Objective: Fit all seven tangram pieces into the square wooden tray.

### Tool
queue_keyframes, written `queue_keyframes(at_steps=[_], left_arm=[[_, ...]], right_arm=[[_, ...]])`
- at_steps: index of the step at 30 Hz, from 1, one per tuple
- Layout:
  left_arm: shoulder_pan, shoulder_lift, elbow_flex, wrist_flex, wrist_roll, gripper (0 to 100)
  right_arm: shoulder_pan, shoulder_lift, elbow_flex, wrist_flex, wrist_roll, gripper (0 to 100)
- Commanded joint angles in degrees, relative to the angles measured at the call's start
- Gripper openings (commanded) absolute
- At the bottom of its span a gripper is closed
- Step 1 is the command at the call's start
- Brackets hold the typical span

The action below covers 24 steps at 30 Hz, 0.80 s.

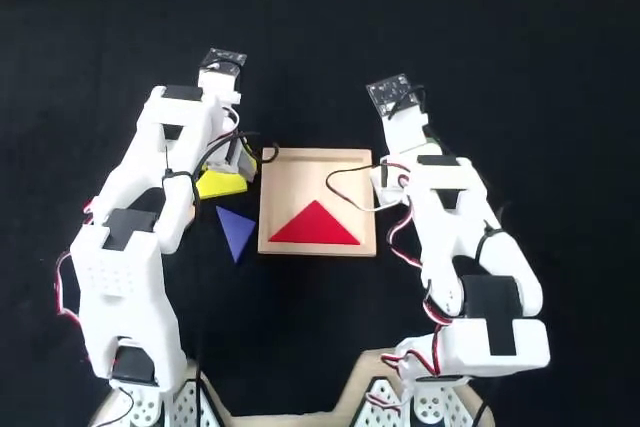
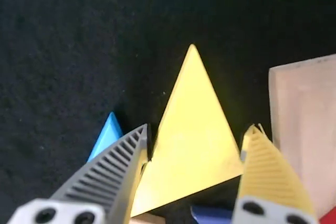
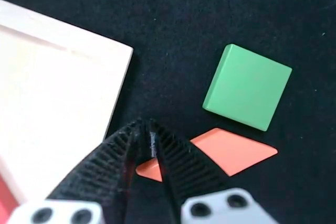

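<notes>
Tangram work on a black-covered table [image 1: 530, 57], seen from left to right. At far left, the left arm [image 1: 130, 237] stretches forward, and the left gripper [image 2: 199, 129] is open around the yellow triangle's wide end, with a grey finger [image 2: 118, 163] on one edge and a yellow finger [image 2: 265, 163] at the opposite corner. That piece sits just beside the left edge of the square wooden tray [image 1: 300, 179]. The tip of a light-blue piece [image 2: 107, 132] peeks out past the grey finger. A dark-blue triangle [image 1: 236, 230] lies on the cloth near the tray's lower left corner, apart from the yellow one. Inside the tray, a red triangle [image 1: 316, 225] rests with its long side along the near wall; the other half of the floor is bare wood. At right, the right arm [image 1: 460, 237] leans in over the tray's right edge. The right gripper [image 3: 148, 129] has its black jaws pinched together on nothing, hanging over the cloth just off a tray corner. Beside it lie an orange parallelogram [image 3: 233, 150] and, close to that, a green square [image 3: 247, 86].
</notes>
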Motion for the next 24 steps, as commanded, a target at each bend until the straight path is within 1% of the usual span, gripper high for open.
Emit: queue_keyframes(at_steps=[1, 5, 8, 10, 17, 19, 21, 24], left_arm=[[-0.7, -1.5, -1.0, -0.1, -4.8, 30], [-1.7, -1.6, -2.4, 0.4, -11.6, 30], [-2.9, -1.5, -5.8, 5.0, -16.9, 30], [-2.7, -1.0, -7.1, 6.8, -18.2, 30], [-0.6, -1.5, -6.3, 7.5, -22.5, 30], [-0.5, -1.5, -5.8, 7.5, -25.8, 30], [-0.3, -1.1, -5.6, 9.1, -29.1, 30], [-0.3, -1.4, -5.8, 9.8, -30.5, 30]], right_arm=[[-0.1, -0.2, -2.5, -1.2, -0.2, 1.1], [-0.1, -0.2, -2.5, -1.2, -0.2, 1.1], [-0.1, -0.2, -2.5, -1.2, -0.2, 1.1], [-0.1, -0.2, -2.5, -1.2, -0.2, 1.1], [-0.1, -0.2, -2.5, -1.2, -0.2, 1.1], [-0.1, -0.2, -2.5, -1.2, -0.2, 1.1], [-0.1, -0.2, -2.5, -1.2, -0.2, 1.1], [-0.1, -0.2, -2.5, -1.2, -0.2, 1.1]])
